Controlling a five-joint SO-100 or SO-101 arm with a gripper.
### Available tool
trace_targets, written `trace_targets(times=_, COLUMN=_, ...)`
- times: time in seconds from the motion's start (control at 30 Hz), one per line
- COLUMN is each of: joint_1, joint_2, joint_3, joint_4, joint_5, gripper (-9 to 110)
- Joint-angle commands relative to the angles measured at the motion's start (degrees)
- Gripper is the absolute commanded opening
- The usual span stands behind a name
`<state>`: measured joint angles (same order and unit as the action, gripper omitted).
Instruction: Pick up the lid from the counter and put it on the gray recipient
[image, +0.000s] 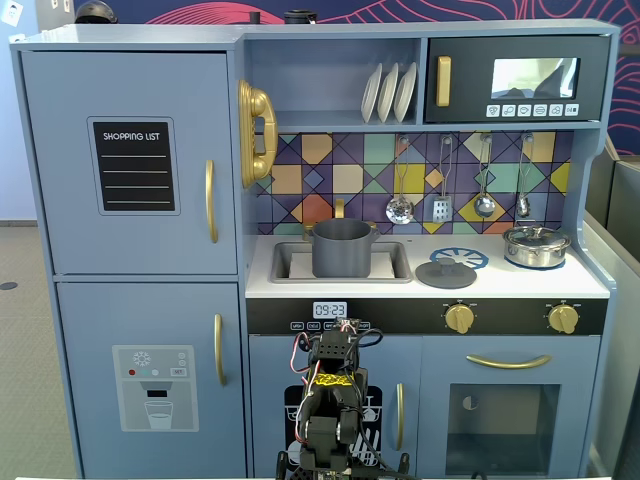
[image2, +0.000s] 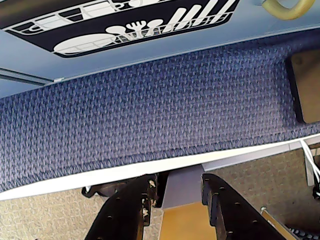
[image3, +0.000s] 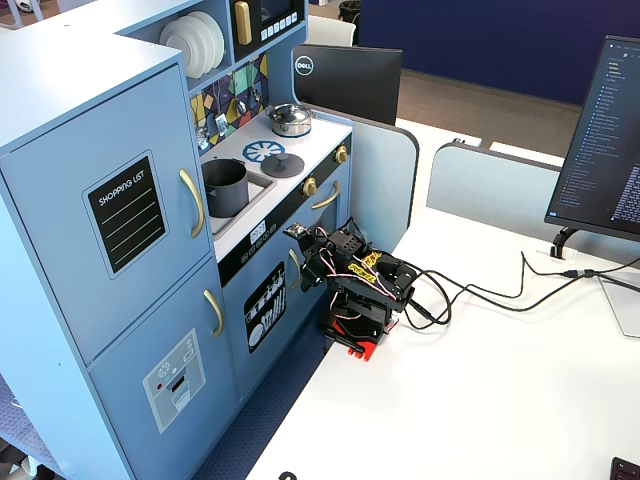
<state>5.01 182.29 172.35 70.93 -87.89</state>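
The dark-gray lid (image: 446, 272) lies flat on the toy kitchen's counter, right of the sink and in front of the blue-and-white burner mark (image: 459, 257). The gray recipient (image: 341, 248) stands uncovered in the sink. Both also show in the other fixed view, the lid (image3: 283, 165) and the recipient (image3: 226, 186). My arm (image: 335, 395) is folded low on the white table, in front of the kitchen and just below the counter. In the wrist view my gripper (image2: 177, 182) is open and empty, facing the table edge and blue carpet.
A shiny silver pot (image: 536, 245) with its own lid stands at the counter's right end. Utensils (image: 441, 208) hang above the counter and plates (image: 388, 92) stand on the shelf. Cables (image3: 480, 295) and a monitor (image3: 610, 140) are on the white table (image3: 480, 400).
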Motion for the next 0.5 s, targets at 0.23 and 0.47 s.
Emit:
trace_targets(times=0.23, joint_1=-0.53, joint_2=-0.44, joint_3=-7.12, joint_4=-12.66, joint_5=-4.13, gripper=0)
trace_targets(times=0.47, joint_1=0.97, joint_2=-4.48, joint_3=-14.68, joint_4=-18.54, joint_5=-4.92, gripper=0)
